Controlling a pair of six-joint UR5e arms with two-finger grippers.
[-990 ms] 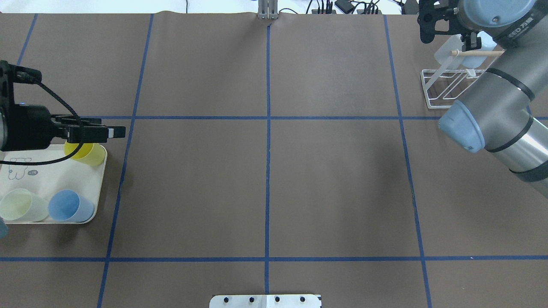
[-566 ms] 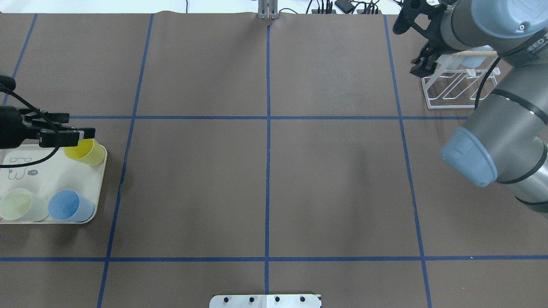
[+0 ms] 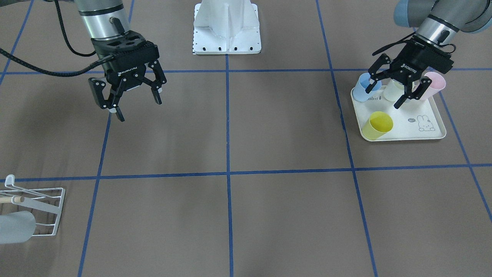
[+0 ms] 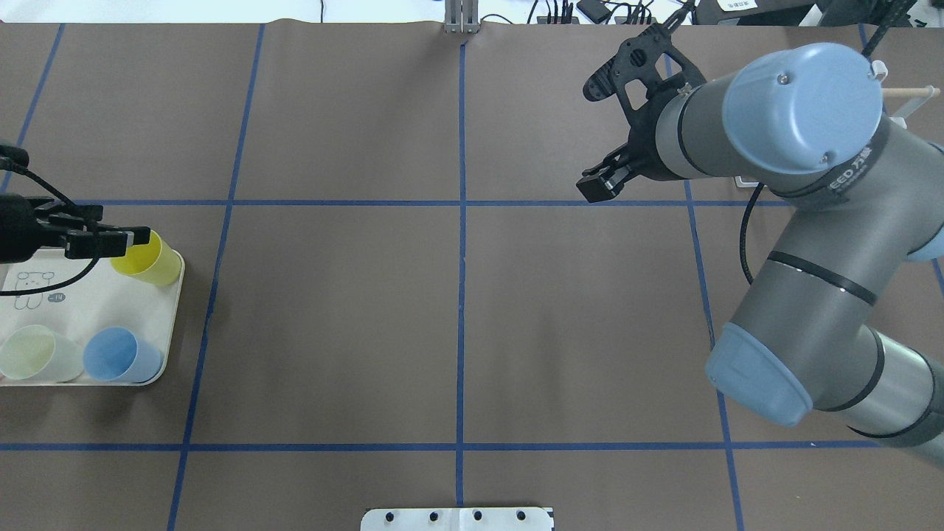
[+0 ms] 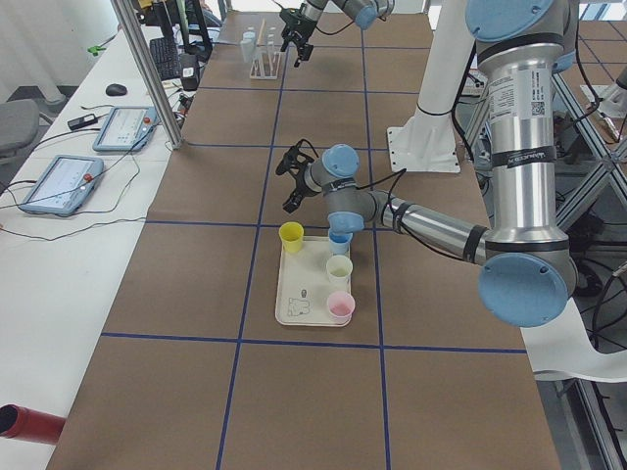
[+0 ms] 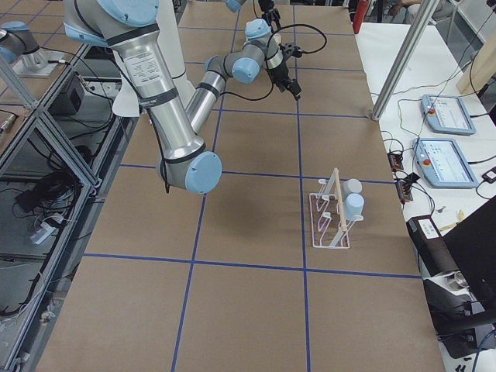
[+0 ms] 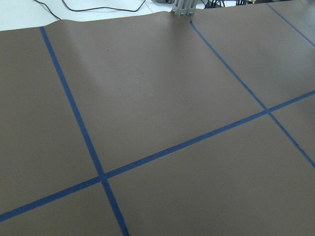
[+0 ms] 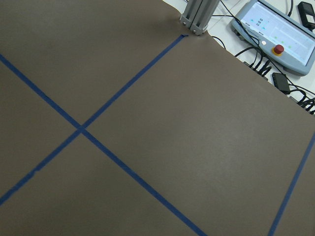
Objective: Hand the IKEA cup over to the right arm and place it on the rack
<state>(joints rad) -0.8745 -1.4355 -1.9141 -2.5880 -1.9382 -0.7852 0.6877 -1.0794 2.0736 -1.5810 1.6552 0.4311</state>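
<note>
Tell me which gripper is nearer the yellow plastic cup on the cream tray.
Left. The left gripper hangs open over the cream tray, close to the yellow plastic cup. The right gripper, also open, is far across the brown table from it.

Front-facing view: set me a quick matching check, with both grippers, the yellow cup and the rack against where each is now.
Things:
1 left gripper
2 right gripper
3 yellow cup
4 rack

Places:
a open, over bare table
b on the tray, apart from the other cups
c by the table's edge, on the robot's right
d open, above the tray

Pairs: 1-d, 2-a, 3-b, 4-c
</note>
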